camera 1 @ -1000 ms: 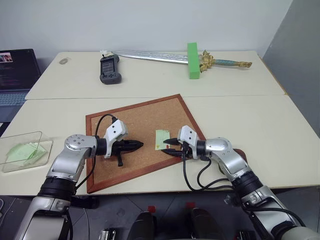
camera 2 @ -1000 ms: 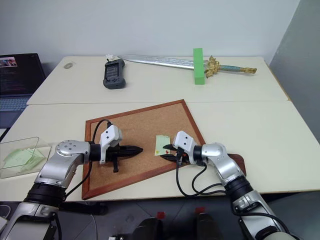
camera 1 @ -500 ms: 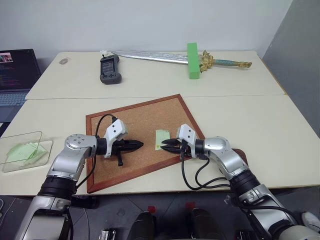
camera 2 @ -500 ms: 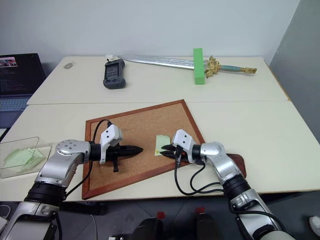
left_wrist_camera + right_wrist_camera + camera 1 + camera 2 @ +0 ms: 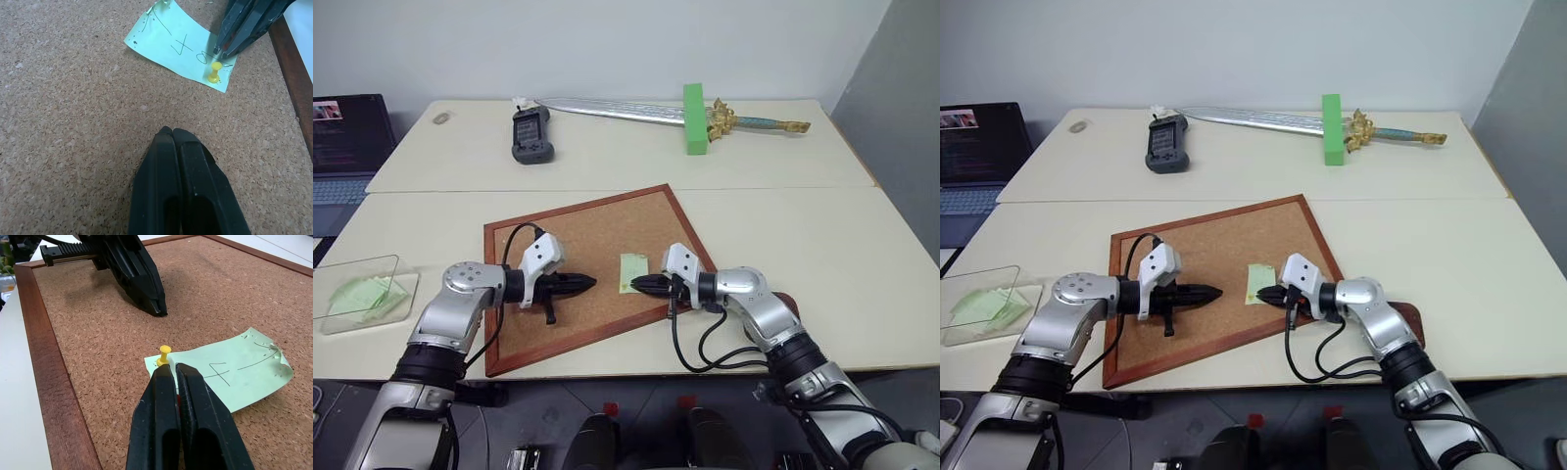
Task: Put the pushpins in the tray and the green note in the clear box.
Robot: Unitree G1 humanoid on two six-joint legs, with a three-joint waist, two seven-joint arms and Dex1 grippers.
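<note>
The green note [image 5: 230, 374] lies on the corkboard [image 5: 597, 235], pinned at one corner by a yellow pushpin [image 5: 164, 355]. The right tool [image 5: 172, 369] is clenched over that corner, its tips just beside the pin; whether it grips anything cannot be told. The left tool [image 5: 170, 132] is clenched on nothing above bare cork, near the note, while the clear box [image 5: 357, 294] sits at the surface's left edge, well apart, with green slips inside.

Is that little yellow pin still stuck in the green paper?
Yes. The yellow pushpin stands upright in a corner of the green note on the corkboard, just beyond the right gripper.
</note>
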